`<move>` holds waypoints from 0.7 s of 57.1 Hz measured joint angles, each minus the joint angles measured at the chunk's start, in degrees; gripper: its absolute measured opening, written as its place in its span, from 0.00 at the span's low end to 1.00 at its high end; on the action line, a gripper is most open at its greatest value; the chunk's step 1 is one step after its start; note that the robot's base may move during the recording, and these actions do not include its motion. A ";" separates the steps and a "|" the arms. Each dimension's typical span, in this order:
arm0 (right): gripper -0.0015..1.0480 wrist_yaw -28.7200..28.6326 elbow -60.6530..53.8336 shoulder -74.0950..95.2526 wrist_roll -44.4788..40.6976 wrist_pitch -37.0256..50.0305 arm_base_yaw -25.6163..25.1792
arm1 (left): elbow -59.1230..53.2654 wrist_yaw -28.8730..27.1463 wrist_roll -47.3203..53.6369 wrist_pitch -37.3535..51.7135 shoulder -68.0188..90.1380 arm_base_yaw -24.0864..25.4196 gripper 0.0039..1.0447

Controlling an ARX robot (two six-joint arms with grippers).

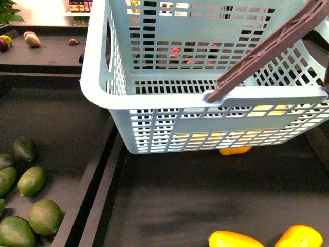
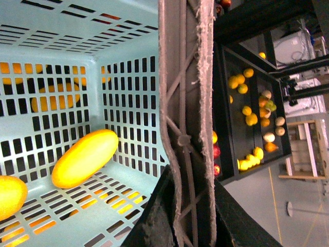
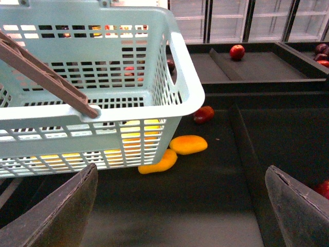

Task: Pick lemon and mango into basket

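Observation:
The pale turquoise basket (image 1: 154,103) hangs above the dark shelf, and my left gripper (image 2: 187,180) is shut on its grey-brown handle (image 2: 186,103). On the basket's slotted floor lies an elongated yellow mango (image 2: 85,158). A second yellow fruit (image 2: 10,196) beside it is cut off by the frame edge; I cannot tell if it is the lemon. My right gripper (image 3: 180,206) is open and empty over the shelf, just in front of the basket (image 3: 103,92). Two orange-yellow mangoes (image 3: 188,144) (image 3: 159,163) lie on the shelf by the basket's corner.
Several green fruits (image 1: 32,180) fill the bin at lower left, past a raised divider (image 1: 97,180). Two more mangoes (image 1: 234,239) (image 1: 300,236) lie at the near edge. A dark red fruit (image 3: 204,113) and a red apple (image 3: 237,51) sit behind, near another divider (image 3: 247,149).

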 joint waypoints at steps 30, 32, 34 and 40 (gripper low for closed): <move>0.92 -0.04 0.00 -0.13 -0.02 -0.09 0.00 | 0.00 -0.68 -0.04 0.00 0.00 0.59 0.07; 0.92 -0.13 0.00 -0.15 -0.02 -0.09 0.00 | 0.00 -0.52 0.09 0.00 0.00 0.59 0.07; 0.92 -0.17 0.00 -0.09 -0.02 -0.11 0.00 | 0.00 -0.52 0.15 0.00 0.00 0.61 0.07; 0.92 -0.11 0.00 -0.22 -0.02 -0.09 0.00 | 0.00 -0.09 -0.04 0.00 0.00 0.57 0.07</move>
